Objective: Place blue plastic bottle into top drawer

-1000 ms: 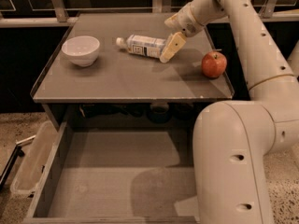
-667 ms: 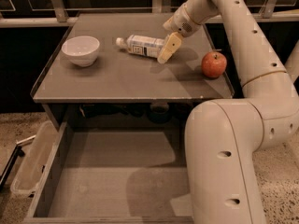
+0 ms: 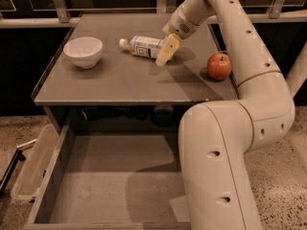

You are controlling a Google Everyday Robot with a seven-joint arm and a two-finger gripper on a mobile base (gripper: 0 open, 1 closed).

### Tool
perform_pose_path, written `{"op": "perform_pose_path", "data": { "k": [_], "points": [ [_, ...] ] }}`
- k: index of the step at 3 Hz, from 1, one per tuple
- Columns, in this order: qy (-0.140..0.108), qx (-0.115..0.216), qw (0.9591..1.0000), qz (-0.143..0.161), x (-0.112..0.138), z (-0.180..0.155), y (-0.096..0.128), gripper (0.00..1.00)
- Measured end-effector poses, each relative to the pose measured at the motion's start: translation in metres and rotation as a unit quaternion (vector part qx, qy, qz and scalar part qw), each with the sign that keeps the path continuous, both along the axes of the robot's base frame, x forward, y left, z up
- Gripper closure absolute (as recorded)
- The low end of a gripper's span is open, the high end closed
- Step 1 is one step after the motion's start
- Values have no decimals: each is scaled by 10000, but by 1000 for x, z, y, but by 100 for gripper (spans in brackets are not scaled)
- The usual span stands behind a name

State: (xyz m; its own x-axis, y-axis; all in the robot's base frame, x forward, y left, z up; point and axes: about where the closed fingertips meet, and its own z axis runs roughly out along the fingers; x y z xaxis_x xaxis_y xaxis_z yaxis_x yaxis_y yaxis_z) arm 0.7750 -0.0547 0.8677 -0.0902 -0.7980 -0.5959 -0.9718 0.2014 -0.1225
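Observation:
The blue plastic bottle (image 3: 144, 46) lies on its side at the back middle of the grey tabletop (image 3: 120, 83), white cap pointing left. My gripper (image 3: 165, 52) reaches down from the upper right and is at the bottle's right end, touching or just in front of it. The top drawer (image 3: 108, 176) is pulled open below the tabletop's front edge and holds nothing.
A white bowl (image 3: 84, 51) stands at the table's left. A red apple (image 3: 219, 66) sits near the right edge. My arm's thick white body (image 3: 216, 166) covers the drawer's right part. A clear plastic bin (image 3: 33, 164) lies on the floor left of the drawer.
The gripper has shifted slightly left, closer to the bottle's right end. The bottle, bowl and apple have not moved.

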Motion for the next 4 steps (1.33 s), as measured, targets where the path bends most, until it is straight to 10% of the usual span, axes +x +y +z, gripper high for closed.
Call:
{"op": "perform_pose_path", "data": {
  "k": [4],
  "points": [
    [0, 0, 10000, 0, 0, 0, 0, 89]
  ]
}}
